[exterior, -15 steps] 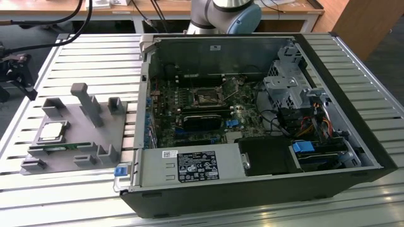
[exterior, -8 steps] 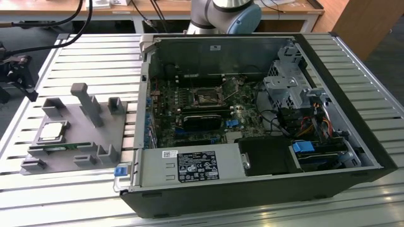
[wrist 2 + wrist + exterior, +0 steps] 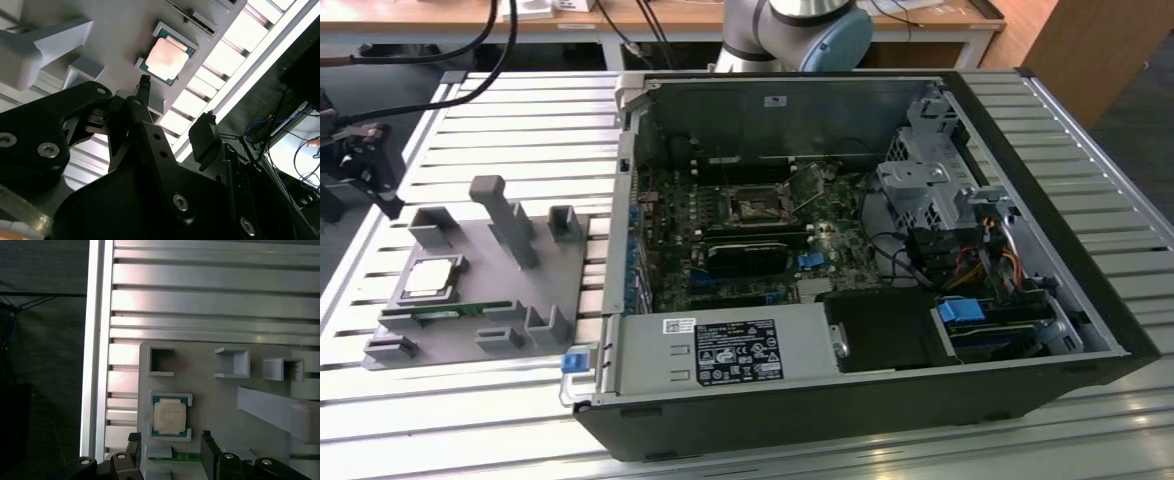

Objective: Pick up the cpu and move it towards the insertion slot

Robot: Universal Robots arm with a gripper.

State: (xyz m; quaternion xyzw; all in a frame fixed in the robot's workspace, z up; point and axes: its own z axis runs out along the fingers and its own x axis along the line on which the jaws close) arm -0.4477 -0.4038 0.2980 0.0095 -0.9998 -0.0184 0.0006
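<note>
- On the grey tray (image 3: 494, 290) at the exterior view's left, the cpu (image 3: 434, 278) lies flat in its recess, shiny top up, and the tray rests on the slatted table (image 3: 494, 110).
- Well apart from it, inside the open computer case (image 3: 854, 410), we see the insertion slot (image 3: 758, 205), a dark square socket in a metal frame near the middle of the board.
- In both wrist views the fingers (image 3: 134, 442) are spread apart and grip nothing; we see only open space between the two black tips.
- In the first wrist view the tips stand one to each side of the chip's line, with the cpu (image 3: 170, 416) lying just beyond them, centred on the gap.
- Being square, the chip has no long axis; its edges look parallel to the inner faces of the fingers.
- In the second wrist view the fingers (image 3: 143, 90) appear clear of the cpu (image 3: 166, 57); we judge they hang above the tray without touching it.
- A green memory stick (image 3: 185, 457) lies in the tray just beside the chip, on the side nearer the fingertips.
</note>
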